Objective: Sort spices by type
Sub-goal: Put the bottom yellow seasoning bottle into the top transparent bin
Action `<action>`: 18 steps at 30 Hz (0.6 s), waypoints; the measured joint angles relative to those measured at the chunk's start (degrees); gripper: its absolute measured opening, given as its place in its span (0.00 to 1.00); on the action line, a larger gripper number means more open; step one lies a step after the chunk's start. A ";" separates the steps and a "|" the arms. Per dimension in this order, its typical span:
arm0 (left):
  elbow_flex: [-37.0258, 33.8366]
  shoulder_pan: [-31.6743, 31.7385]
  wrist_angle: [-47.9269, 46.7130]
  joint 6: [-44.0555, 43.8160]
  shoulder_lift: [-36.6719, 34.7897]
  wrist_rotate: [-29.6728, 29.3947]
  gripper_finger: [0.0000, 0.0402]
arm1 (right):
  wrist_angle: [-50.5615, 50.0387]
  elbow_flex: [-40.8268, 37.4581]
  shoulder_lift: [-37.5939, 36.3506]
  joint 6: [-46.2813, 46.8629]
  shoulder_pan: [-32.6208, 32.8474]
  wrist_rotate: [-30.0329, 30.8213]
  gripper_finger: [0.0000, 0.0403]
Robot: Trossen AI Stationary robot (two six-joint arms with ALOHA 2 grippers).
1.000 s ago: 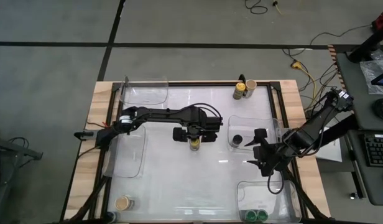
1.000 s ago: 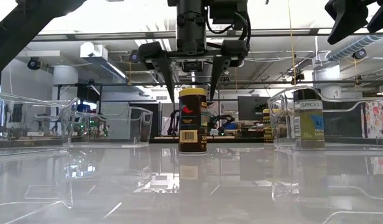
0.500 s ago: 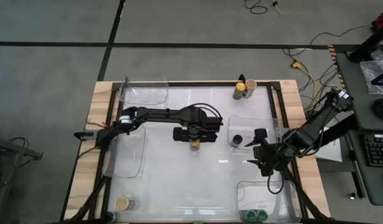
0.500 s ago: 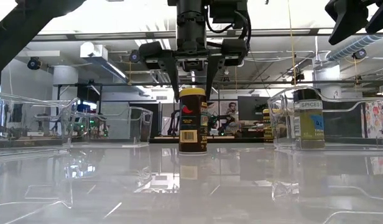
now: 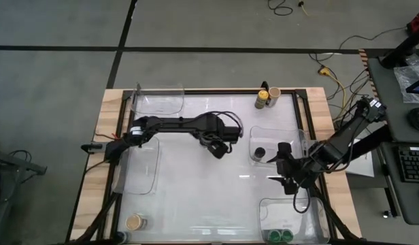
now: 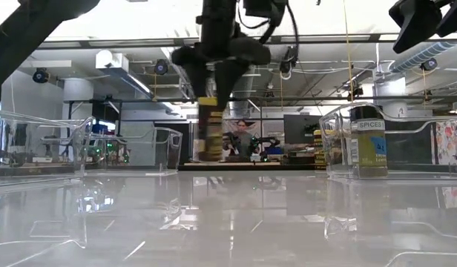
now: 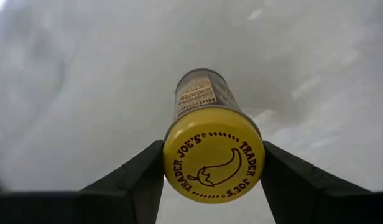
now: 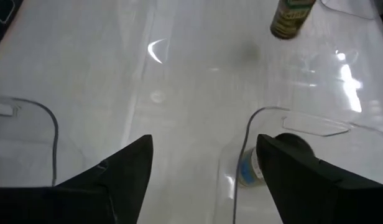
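A spice jar with a yellow lid (image 7: 213, 155) hangs above the middle of the table, with my left gripper (image 5: 216, 148) shut on it; the low view shows the jar (image 6: 208, 130) clear of the tabletop. My right gripper (image 5: 286, 170) stands open at the right, its fingers (image 8: 126, 171) above a clear tray (image 5: 274, 139) that holds a black-lidded jar (image 5: 259, 152). Two more jars (image 5: 266, 96) stand at the far edge. A tan-lidded jar (image 5: 135, 222) stands near left, and two green-lidded jars (image 5: 280, 235) stand near right. My left gripper pinches the jar at its yellow lid, one finger (image 7: 142, 177) on each side of the lid's rim (image 7: 170, 158). The fingers come from above, pointing down. The jar hangs upright below them, lifted clear of the table.
Clear plastic trays stand at the far left (image 5: 158, 102), at the left (image 5: 138, 167) and at the near right (image 5: 291, 212). The glossy white tabletop (image 5: 209, 197) lies open between them.
My left gripper has shut on the yellow-lidded jar's lid, rolled its wrist about and risen. The jar, which stood on the table, is now lifted clear and has shifted a little toward the table's left.
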 joint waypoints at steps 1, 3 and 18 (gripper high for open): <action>0.02 -0.08 1.32 4.43 -0.50 0.04 0.52 | -0.02 -0.04 0.00 0.96 0.00 0.00 0.69; 1.21 -0.39 0.67 11.16 -1.38 -0.91 0.52 | 0.18 -0.04 0.00 2.45 -0.02 0.03 0.70; -7.45 4.83 -0.74 38.04 -21.88 -7.45 0.52 | 9.12 2.83 -0.07 -11.00 -2.84 10.52 0.65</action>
